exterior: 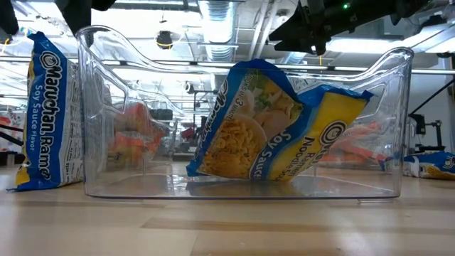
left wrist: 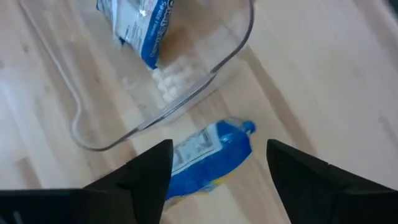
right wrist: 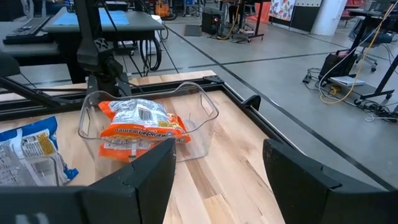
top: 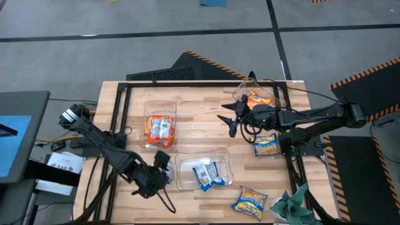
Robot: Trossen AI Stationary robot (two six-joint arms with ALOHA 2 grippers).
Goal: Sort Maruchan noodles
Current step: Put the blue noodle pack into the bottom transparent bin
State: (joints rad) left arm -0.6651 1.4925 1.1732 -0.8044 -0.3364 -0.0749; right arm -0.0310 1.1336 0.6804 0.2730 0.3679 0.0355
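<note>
Overhead arrangement of three clear plastic tubs on the wooden table (top: 200, 128). The left tub (top: 160, 112) holds orange Maruchan packets (top: 159, 129); the near tub (top: 181, 172) holds a blue-and-yellow soy sauce packet (top: 207, 174); the far right tub (top: 240, 92) holds a red-orange packet (top: 259, 99). Three more blue-and-yellow packets lie loose on the table, one under the left gripper, one (top: 265, 144) below the right arm and one (top: 250, 201) near the front edge, just beside a teal-green cloth (top: 294, 204). The left gripper (top: 164, 167), fingers spread and empty, sits just beside the near tub's left wall. The right gripper (top: 227, 116), fingers likewise apart and empty, hangs between the left tub and the far right tub.
</note>
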